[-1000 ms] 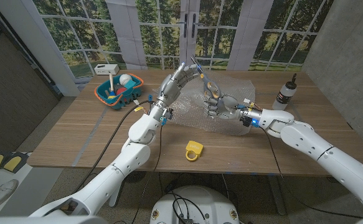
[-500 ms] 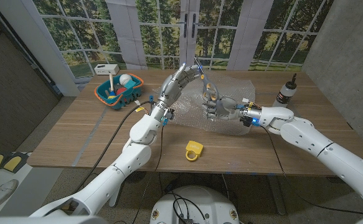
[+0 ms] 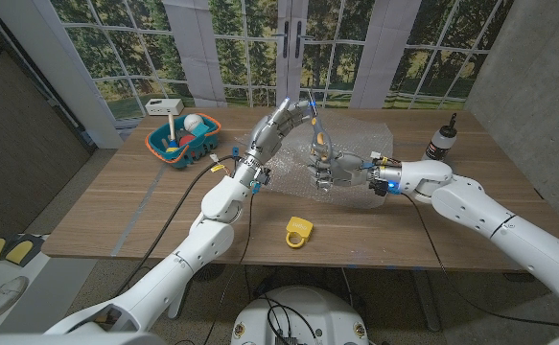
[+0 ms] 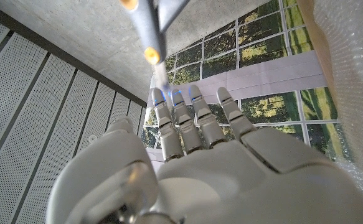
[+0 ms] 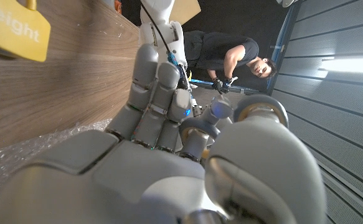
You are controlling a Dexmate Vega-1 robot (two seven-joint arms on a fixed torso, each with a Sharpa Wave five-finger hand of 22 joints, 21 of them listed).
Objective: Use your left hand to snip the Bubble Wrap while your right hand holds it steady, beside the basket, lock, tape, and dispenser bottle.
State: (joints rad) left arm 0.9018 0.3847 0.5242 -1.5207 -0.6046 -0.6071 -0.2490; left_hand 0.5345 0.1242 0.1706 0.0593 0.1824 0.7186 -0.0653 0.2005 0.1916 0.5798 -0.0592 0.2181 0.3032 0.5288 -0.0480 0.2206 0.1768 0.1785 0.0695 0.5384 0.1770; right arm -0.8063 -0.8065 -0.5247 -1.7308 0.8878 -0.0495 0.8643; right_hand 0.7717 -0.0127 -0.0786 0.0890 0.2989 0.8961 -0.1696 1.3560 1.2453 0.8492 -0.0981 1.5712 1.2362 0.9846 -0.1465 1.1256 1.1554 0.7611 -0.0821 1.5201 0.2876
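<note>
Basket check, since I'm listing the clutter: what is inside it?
The basket holds a white ball, a white-handled tool standing upright and something red low down. Whatever lies beneath those is covered.

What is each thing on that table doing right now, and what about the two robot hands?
left hand: raised, fingertips close to the scissors
scissors: held above the sheet, blades not clear
right hand: gripping the scissors
bubble wrap: spread on the table
basket: upright, holding items
yellow lock: lying untouched
dispenser bottle: standing upright

White arms (image 3: 202, 225), grey hands (image 3: 277, 125), black cables (image 3: 178, 206).
</note>
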